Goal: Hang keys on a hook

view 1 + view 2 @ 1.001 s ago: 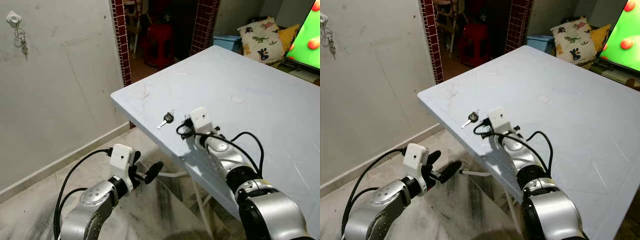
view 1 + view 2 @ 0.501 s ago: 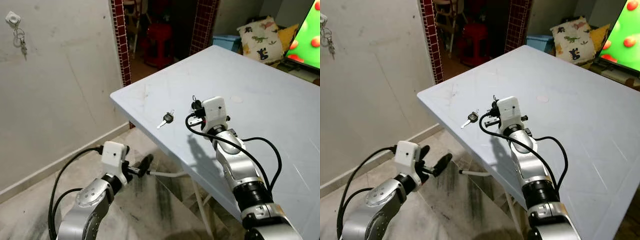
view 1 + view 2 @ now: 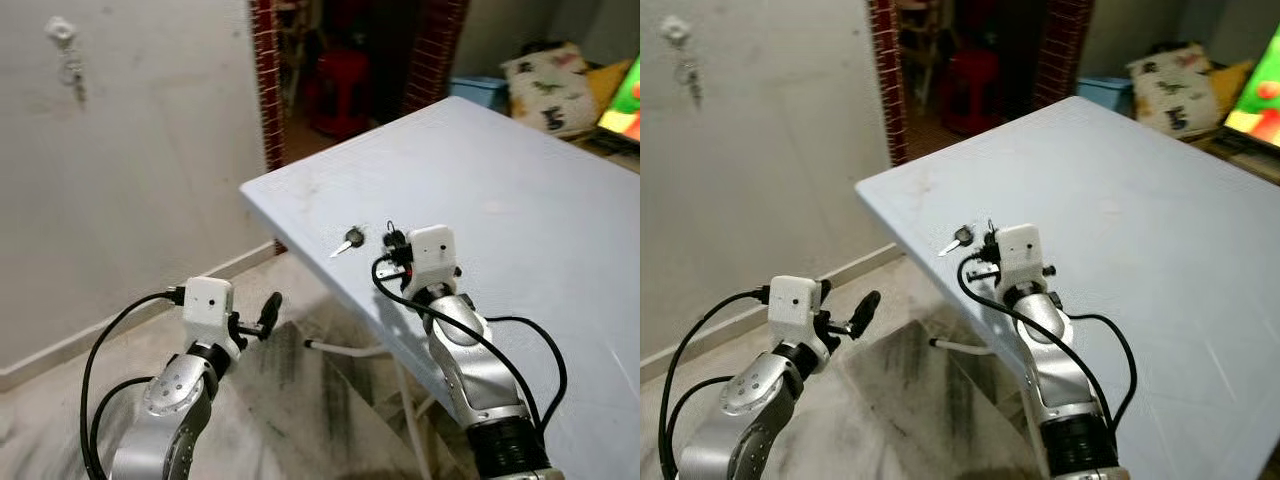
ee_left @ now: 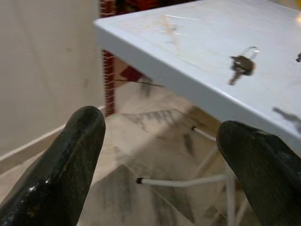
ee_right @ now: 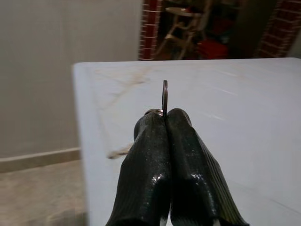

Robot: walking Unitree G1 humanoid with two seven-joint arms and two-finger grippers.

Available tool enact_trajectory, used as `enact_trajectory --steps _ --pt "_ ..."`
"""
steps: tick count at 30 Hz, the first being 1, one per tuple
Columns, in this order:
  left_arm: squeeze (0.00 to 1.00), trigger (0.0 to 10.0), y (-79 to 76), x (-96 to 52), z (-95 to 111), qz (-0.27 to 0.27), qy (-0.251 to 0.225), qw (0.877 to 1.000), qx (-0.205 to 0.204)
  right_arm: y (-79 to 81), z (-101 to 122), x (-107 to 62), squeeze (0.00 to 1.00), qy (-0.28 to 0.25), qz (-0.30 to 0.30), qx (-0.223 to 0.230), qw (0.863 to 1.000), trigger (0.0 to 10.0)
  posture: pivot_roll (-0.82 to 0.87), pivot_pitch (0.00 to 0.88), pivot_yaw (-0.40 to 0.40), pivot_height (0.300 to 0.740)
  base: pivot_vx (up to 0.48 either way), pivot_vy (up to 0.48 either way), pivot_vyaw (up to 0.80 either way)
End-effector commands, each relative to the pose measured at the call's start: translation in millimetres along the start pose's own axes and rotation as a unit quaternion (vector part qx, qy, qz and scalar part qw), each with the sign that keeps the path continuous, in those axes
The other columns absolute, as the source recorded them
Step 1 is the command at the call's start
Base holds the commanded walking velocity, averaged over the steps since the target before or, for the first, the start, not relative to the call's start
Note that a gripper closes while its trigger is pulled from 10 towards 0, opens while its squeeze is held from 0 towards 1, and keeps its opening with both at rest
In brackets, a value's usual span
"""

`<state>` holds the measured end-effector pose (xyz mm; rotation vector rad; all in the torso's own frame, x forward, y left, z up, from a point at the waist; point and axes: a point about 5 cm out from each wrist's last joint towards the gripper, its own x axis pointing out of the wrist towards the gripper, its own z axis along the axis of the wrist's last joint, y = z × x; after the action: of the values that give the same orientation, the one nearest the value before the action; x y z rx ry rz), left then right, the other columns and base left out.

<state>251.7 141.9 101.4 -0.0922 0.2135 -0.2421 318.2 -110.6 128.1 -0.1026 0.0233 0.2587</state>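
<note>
pale blue table (image 3: 520, 170), red stool (image 3: 342, 85)

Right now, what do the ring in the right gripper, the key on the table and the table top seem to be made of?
Ring: thin, grey, glinting, so likely metal wire.
Key: pale shiny blade, probably metal; its dark matte head looks like plastic.
Table top: smooth, light blue, slightly glossy, with scuffs; probably plastic or laminate, I cannot tell which.
The right gripper pinches the ring.

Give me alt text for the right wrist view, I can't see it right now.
The right gripper is shut on a key ring that stands upright above its fingertips, over a pale blue table. Beyond the table's corner are a plain wall and a brick-edged doorway.
</note>
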Motion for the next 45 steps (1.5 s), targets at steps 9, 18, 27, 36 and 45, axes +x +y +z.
enact_trajectory --steps 9,18,27,36,45 --pt "0.0 10.0 2.3 1.6 -1.0 0.011 0.007 1.0 0.019 -1.8 4.9 -1.1 0.0 0.003 -0.01 0.009 1.0 10.0 0.1 0.0 0.008 0.74 0.0 0.23 0.15" --pt "0.0 10.0 1.9 1.5 -1.5 0.009 0.011 1.0 0.025 0.9 6.5 -0.6 0.0 0.005 -0.008 0.01 1.0 10.0 0.1 0.0 0.008 0.74 0.0 0.474 0.0" --pt "0.0 10.0 0.9 2.5 -2.1 0.007 0.014 1.0 0.026 -0.2 8.3 0.0 0.0 0.004 -0.009 0.009 1.0 10.0 0.1 0.0 0.008 0.74 0.0 0.473 0.0" --pt "0.0 10.0 1.3 3.6 -0.5 0.01 0.01 1.0 0.028 -1.0 10.0 1.7 0.0 0.004 -0.009 0.007 1.0 10.0 0.1 0.0 0.008 0.74 0.0 0.474 0.0" --pt "0.0 10.0 2.0 5.3 -1.1 0.007 0.014 0.999 0.029 -1.4 11.9 4.1 0.0 0.002 -0.01 0.005 1.0 10.0 0.1 0.0 0.01 0.74 0.0 0.475 0.0"
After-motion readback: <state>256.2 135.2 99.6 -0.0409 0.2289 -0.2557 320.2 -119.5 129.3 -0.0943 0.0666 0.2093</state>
